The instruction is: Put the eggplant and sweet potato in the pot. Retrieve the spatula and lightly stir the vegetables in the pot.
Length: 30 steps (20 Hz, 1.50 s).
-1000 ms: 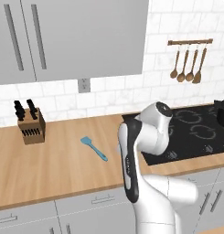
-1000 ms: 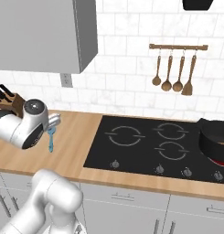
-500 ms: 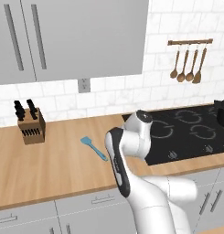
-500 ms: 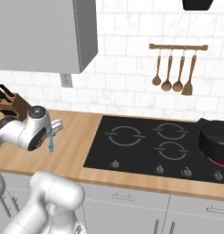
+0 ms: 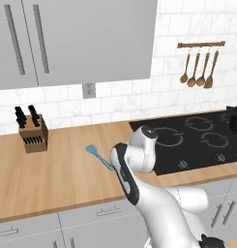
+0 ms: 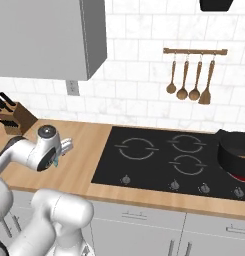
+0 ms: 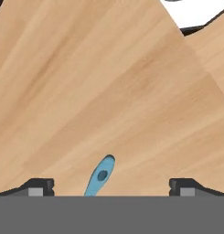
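Tool (image 7: 111, 186) hangs wide open and empty over the counter (image 7: 109, 91), spatula (image 7: 99, 177) handle end lying between its fingertips.

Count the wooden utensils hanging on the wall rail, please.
4: all hang side by side on the rail above the cooktop: three wooden spoons, then a wooden spatula at the right end.

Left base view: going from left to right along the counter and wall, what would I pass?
Knife block → wall socket → blue spatula → black cooktop → hanging wooden spoons.
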Tool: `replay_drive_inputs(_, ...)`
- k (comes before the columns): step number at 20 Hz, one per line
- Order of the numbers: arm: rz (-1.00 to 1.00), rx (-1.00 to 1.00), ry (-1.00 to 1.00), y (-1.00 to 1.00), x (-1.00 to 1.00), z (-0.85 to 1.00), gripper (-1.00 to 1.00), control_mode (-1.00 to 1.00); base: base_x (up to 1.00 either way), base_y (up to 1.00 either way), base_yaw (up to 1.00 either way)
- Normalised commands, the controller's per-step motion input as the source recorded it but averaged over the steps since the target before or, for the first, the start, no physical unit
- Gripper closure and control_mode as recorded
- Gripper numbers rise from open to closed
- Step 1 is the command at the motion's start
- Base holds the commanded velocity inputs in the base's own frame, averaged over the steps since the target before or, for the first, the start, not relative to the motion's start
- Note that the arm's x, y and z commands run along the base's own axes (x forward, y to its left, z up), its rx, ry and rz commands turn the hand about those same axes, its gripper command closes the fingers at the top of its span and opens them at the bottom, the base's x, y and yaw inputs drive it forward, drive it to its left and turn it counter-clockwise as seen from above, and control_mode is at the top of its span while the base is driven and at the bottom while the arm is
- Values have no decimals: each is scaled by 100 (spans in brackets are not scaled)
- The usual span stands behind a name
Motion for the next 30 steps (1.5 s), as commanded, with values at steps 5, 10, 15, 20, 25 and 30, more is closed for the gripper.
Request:
replay_drive_inputs(5,-32,8,6,53,0,-9,-100,-100,0,0,0)
replay_drive_inputs(10,-35,6,6,69,2,-1,-100,-100,0,0,0)
replay_drive_inputs(15,-36,4,12,65,10,-14,-100,-100,0,0,0)
replay_drive_inputs(20,-35,5,12,68,17,-3,-100,-100,0,0,0)
replay_drive_inputs(25,-34,6,11,67,25,0,-100,-100,0,0,0)
replay_drive_inputs(30,-31,4,5,59,36,0,-100,-100,0,0,0)
